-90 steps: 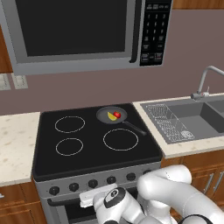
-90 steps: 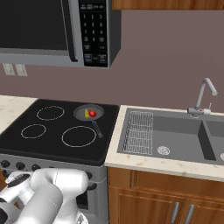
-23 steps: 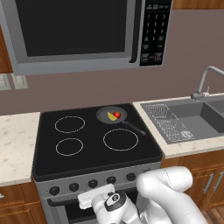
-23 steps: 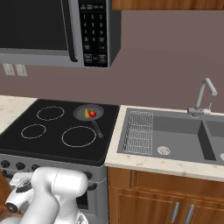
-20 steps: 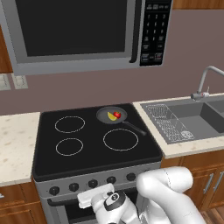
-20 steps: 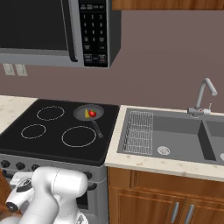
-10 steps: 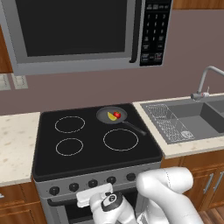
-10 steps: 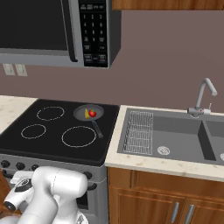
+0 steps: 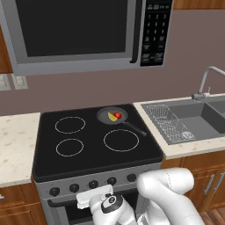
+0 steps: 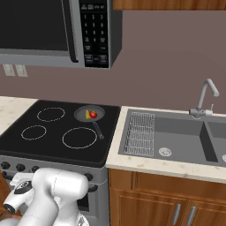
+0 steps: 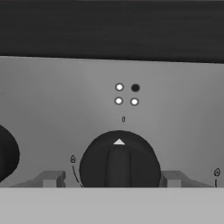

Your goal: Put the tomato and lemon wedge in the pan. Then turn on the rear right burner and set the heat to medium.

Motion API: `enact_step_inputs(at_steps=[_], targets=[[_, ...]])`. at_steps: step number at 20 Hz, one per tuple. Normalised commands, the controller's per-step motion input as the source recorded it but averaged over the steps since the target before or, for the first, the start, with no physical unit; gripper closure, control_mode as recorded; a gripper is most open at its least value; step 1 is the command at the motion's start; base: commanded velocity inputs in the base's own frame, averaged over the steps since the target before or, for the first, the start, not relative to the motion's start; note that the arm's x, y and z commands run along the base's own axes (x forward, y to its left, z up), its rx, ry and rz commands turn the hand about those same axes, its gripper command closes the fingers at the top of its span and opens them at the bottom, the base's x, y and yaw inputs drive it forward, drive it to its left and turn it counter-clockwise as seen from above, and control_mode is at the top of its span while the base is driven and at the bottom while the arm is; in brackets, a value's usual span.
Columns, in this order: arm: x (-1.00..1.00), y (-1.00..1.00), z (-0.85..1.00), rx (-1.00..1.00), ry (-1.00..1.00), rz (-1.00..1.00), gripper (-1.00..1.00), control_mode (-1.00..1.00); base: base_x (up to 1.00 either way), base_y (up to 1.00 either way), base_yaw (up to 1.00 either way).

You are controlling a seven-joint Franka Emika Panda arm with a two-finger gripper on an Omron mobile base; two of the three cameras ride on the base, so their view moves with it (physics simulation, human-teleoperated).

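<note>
Pan: the pan sat on the rear right burner of the black cooktop, its thin black handle pointing toward the front right.
Tomato: the tomato lay inside the pan, touching or just beside the lemon wedge; in my right base view the tomato showed to the right of the wedge.
My gripper: my gripper was low at the stove's front panel, with one finger on either side of a round black knob. My fingers stood apart and clear of the knob's sides, so I gripped nothing.
Knob: its white triangle mark pointed up at a small mark above it; four dots above that, three white and the upper right one dark.
Neighbouring knob: part of another black knob showed at the left edge of my hand view.
Surroundings: a microwave hung above the cooktop, and a sink lay to its right.
</note>
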Motion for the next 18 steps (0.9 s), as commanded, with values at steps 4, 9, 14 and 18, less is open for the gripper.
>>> enact_step_inputs(at_steps=[4,9,14,18], targets=[[0.00,0.00,0.00,0.00,0.00,0.00,1.00,-1.00,0.00,0.00,0.00],[0.00,0.00,0.00,0.00,0.00,0.00,1.00,-1.00,0.00,0.00,0.00],[0.00,0.00,0.00,0.00,0.00,0.00,1.00,-1.00,0.00,0.00,0.00],[0.00,0.00,0.00,0.00,0.00,0.00,1.00,-1.00,0.00,0.00,0.00]])
